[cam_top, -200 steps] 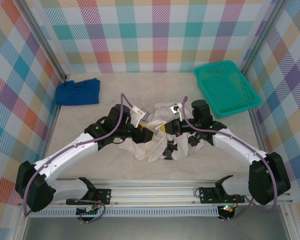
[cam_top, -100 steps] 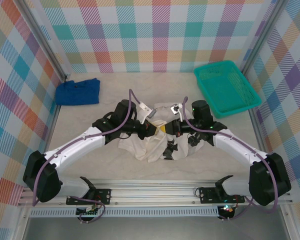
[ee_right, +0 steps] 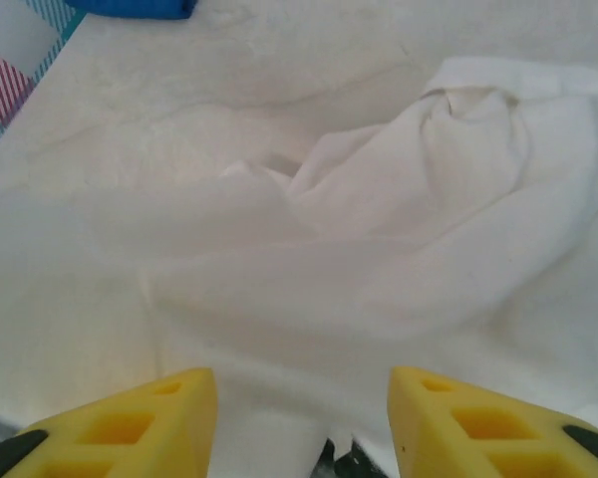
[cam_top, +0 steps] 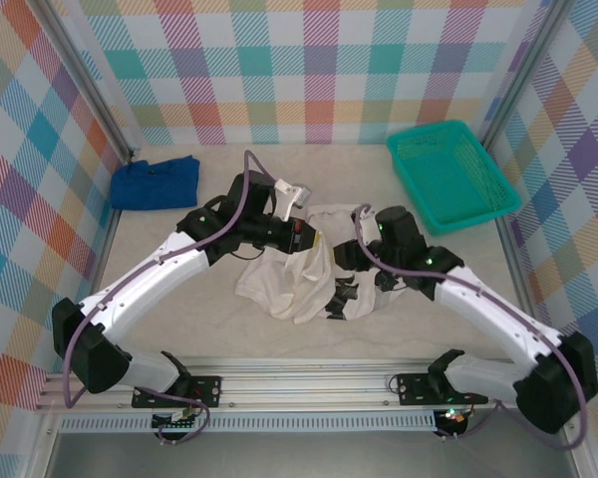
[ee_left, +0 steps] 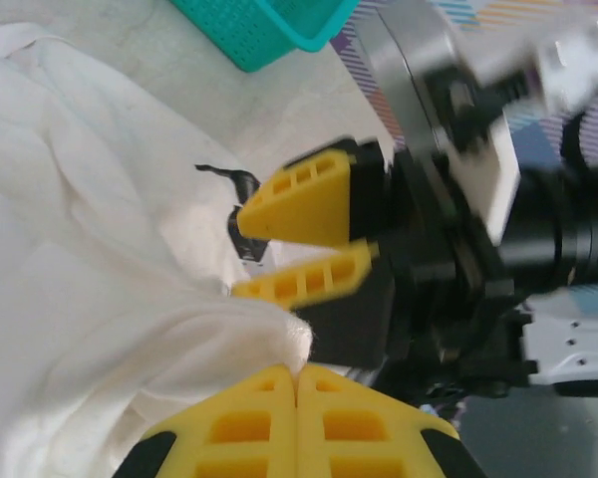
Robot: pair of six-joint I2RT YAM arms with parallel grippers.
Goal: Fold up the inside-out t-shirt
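Inside-out t-shirt (cam_top: 279,289) lies bunched; left pincer (ee_left: 297,372), newly closed, pinches its 12 o'clock fold; right pincer (ee_right: 301,398) has let go, now spread.

White arms (cam_top: 149,284), black joints (cam_top: 80,344), lilac cables (cam_top: 244,174) looping outside — yellow, hollow-ribbed gripper fingers (ee_right: 179,398).

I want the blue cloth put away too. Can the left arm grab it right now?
Probably not yet. The left gripper is shut on the t-shirt, so it must let go first. The table toward the blue cloth looks free.
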